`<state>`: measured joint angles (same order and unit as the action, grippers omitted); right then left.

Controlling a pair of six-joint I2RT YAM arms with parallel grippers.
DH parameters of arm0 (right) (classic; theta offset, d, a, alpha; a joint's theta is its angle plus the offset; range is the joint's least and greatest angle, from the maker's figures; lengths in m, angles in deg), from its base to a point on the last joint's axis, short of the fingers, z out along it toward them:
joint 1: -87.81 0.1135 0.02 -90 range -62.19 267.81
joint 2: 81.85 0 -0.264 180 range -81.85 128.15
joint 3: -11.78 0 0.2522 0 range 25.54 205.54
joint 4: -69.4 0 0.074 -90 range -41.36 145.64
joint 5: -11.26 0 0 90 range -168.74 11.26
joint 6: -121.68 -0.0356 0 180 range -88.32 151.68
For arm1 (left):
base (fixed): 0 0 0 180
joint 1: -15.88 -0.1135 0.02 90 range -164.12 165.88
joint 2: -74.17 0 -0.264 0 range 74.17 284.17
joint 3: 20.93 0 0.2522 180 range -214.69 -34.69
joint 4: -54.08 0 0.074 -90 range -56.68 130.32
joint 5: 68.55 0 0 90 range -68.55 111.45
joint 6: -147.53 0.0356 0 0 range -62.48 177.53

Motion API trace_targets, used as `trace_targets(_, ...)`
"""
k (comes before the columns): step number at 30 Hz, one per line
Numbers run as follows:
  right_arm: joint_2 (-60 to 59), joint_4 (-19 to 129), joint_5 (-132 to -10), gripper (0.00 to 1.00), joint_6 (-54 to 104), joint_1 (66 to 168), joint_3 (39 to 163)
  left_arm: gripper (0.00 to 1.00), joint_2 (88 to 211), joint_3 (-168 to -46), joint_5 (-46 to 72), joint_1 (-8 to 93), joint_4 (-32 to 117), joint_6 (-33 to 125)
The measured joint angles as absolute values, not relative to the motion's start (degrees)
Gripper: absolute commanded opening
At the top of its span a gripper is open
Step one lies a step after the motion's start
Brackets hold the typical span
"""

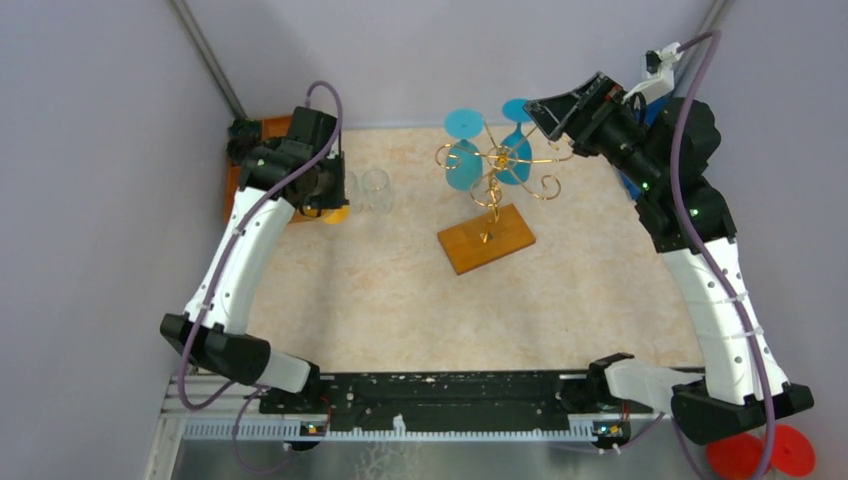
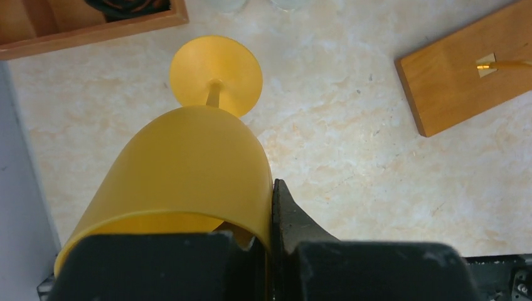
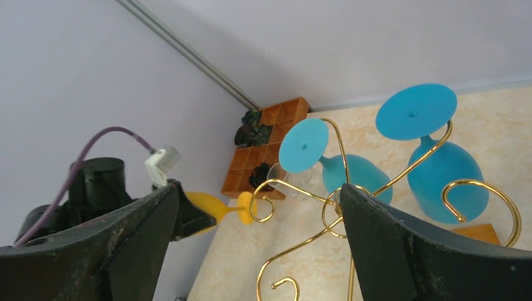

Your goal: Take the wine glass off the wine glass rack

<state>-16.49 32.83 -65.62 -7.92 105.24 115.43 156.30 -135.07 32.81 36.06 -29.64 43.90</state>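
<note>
Well, the left gripper [image 2: 271, 207] pinches the rim of the yellow wine glass [image 2: 188, 169], tilted over the table [image 1: 400, 290] near the orange tray [image 2: 94, 28], well apart from the wine glass rack [image 1: 487, 238]. The right gripper [image 3: 258, 207] gapes wide beside two blue glasses [image 1: 463, 165] hanging on the rack.

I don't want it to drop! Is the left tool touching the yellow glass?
Touching. The left wrist view shows the left tool pinching the wall of the yellow glass at its rim, with a finger pressed on each side and no gap.
</note>
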Motion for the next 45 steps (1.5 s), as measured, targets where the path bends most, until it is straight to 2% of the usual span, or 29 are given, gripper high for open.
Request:
trace_targets(7, -16.5, 32.9, -65.6, 0.99, -7.5, 104.8, 115.2, 0.00, 162.1, -127.9, 24.9, 36.1, -22.2, 45.6)
trace_targets(16, -16.5, 33.5, -66.1, 0.99, -6.9, 102.9, 114.4, 0.00, 175.4, -127.8, 20.9, 36.1, -21.3, 47.0)
trace_targets(22, -16.5, 34.1, -65.9, 0.99, -7.0, 102.5, 112.1, 0.00, 178.7, -127.6, 19.4, 36.1, -21.5, 47.6)
trace_targets(26, -16.5, 35.4, -65.1, 0.99, -7.6, 102.4, 110.7, 0.24, 178.8, -127.6, 19.0, 36.1, -21.5, 48.4)
trace_targets(31, -16.5, 37.2, -63.9, 0.99, -8.6, 102.3, 109.5, 0.42, 178.9, -127.6, 19.1, 36.1, -21.7, 48.7)
trace_targets(38, -16.1, 39.4, -62.2, 0.99, -10.0, 102.3, 108.7, 0.45, 178.9, -128.9, 19.7, 36.1, -23.3, 48.6)
trace_targets(45, -15.8, 40.4, -61.2, 0.99, -10.6, 102.3, 108.4, 0.46, 177.9, -139.0, 20.2, 36.3, -26.1, 48.4)
